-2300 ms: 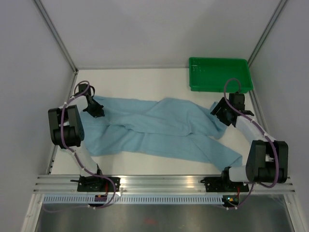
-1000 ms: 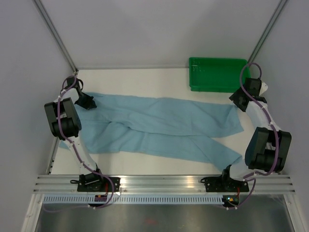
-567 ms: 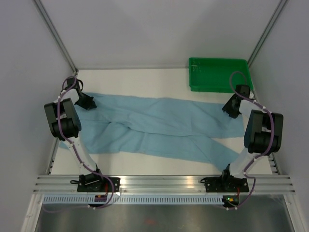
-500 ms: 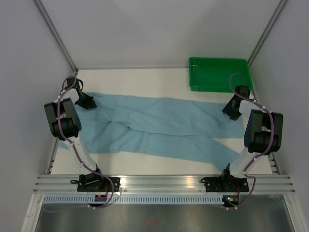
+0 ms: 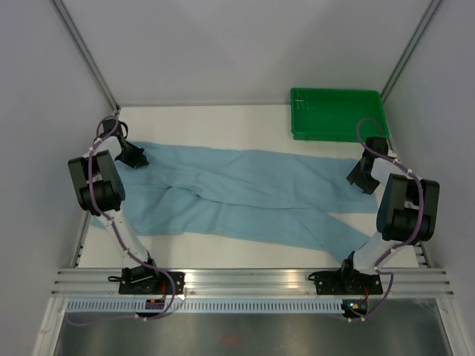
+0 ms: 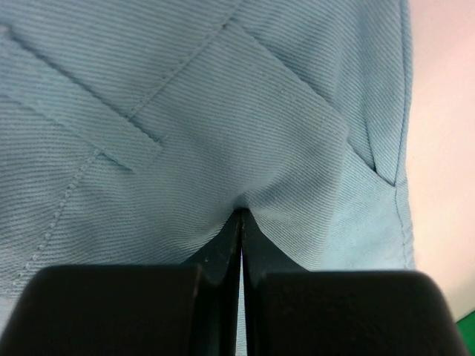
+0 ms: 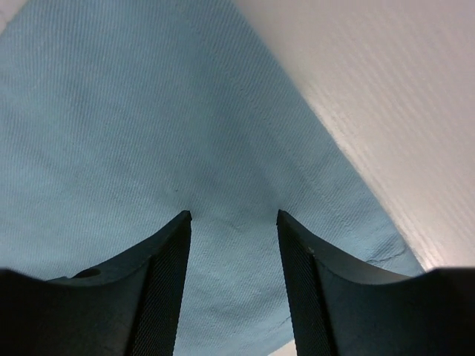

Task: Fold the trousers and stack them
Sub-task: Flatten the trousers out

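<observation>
Left gripper [image 5: 136, 157] clenched on trousers [image 5: 245, 193] waist, 9 o'clock | right gripper [image 5: 364, 178] agape over hem, 3 o'clock | we fear ungripped hem lags, skewing fold.

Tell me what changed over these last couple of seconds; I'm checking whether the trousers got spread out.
The left end effector moved out left and the right end effector right, pulling the bunched far leg of the trousers flat. The right is still open and now closing over the cuff. Left grip on the waist, near leg and green tray stayed.
</observation>
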Robot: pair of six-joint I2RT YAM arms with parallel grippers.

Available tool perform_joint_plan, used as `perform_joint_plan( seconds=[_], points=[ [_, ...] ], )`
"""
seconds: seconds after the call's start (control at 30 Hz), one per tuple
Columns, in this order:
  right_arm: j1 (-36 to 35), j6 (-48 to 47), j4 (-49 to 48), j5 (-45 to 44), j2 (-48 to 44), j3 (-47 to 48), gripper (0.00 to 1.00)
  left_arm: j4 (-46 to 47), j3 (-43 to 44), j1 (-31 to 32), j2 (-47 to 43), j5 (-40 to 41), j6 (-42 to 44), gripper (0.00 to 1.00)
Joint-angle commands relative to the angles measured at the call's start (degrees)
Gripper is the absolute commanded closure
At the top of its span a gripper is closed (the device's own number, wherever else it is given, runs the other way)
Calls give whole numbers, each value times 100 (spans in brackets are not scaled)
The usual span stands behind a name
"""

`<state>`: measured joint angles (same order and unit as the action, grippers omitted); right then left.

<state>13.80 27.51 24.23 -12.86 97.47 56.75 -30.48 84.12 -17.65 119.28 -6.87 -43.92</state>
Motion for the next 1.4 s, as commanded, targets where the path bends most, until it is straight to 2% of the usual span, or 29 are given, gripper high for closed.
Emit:
perform_joint_plan(
  seconds=[0.0, 0.1, 0.23, 0.37, 0.5, 0.57, 0.63, 0.67, 0.7, 0.8, 1.0, 1.17, 1.37],
  points=[
    [-131, -184, -278, 381, -193, -85, 44, 306, -159, 25, -177, 274, 821, 98],
    [-429, -438, -261, 372, -386, 142, 47, 551, -360, 60, -642, 65, 1340, 98],
    [-765, -747, -331, 319, -615, 512, 49, 982, -861, 130, -1485, -227, 1570, 97],
    [-783, -738, -287, 495, -309, 723, 51, 921, -1133, 306, -2144, -77, 1703, 94],
    [-861, -747, -191, 618, 314, 881, 55, 947, -1477, 438, -2366, 37, 1738, 92],
    [-931, -782, -95, 592, 535, 951, 59, 886, -1617, 464, -2313, 2, 1633, 94],
    [-967, -808, 46, 478, 834, 1118, 68, 956, -1740, 578, -2226, -121, 1422, 95],
    [-985, -817, 134, 399, 922, 1162, 74, 1113, -1845, 639, -2190, -139, 1361, 98],
    [-985, -826, 170, 390, 1001, 1206, 86, 1158, -1846, 718, -2138, -95, 1229, 98],
    [-994, -826, 275, 381, 1274, 1443, 100, 1054, -1610, 982, -1743, 63, 861, 98],
    [-1002, -729, 337, 355, 1827, 1838, 100, 921, -1144, 1053, -890, -33, 201, 98],
    [-1002, -729, 381, 110, 2205, 2208, 100, 675, -591, 1044, -345, -68, -20, 98],
    [-1002, -720, 644, 12, 2864, 3130, 100, 543, 121, 1044, 296, -42, -283, 98]
  ],
)
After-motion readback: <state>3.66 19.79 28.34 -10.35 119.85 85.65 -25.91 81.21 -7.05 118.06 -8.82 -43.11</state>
